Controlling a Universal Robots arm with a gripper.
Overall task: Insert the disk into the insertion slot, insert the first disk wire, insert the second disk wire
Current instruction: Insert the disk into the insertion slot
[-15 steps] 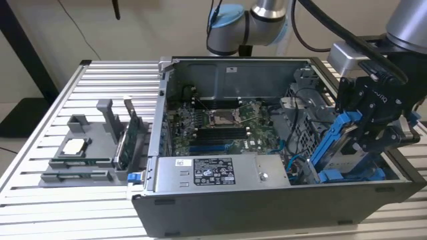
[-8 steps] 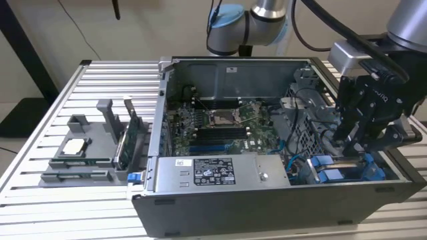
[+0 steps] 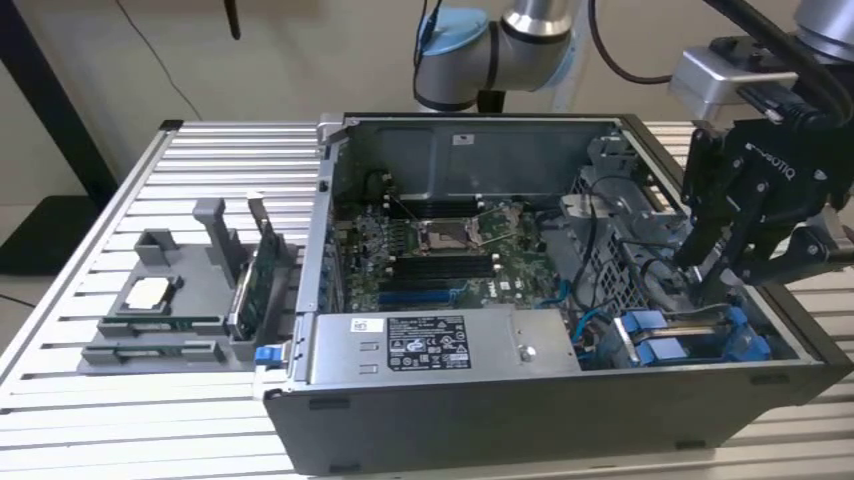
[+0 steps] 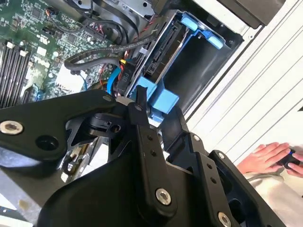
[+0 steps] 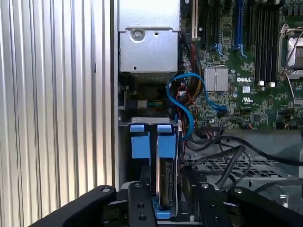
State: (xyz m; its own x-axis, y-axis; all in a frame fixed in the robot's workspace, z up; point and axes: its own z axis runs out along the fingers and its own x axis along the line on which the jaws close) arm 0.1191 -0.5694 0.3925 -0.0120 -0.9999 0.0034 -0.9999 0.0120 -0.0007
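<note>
My gripper (image 3: pixel 731 285) hangs over the insertion slot (image 3: pixel 654 348), at four o'clock in the open computer case (image 3: pixel 534 425) in the exterior view. The disk (image 5: pixel 165 182) stands on edge between the slot's blue rails. I cannot tell whether I'm clamped on its carrier. To do this well, I'd press straight along the rails without tilting and stay clear of the blue cable (image 5: pixel 182 101) nearby.

The black gripper (image 3: pixel 721 285) hangs inside the open computer case (image 3: pixel 534 425) at the exterior view's right, just above the insertion slot (image 3: pixel 674 348) with its blue rails; the case stands on a slatted table (image 3: pixel 80 420)
</note>
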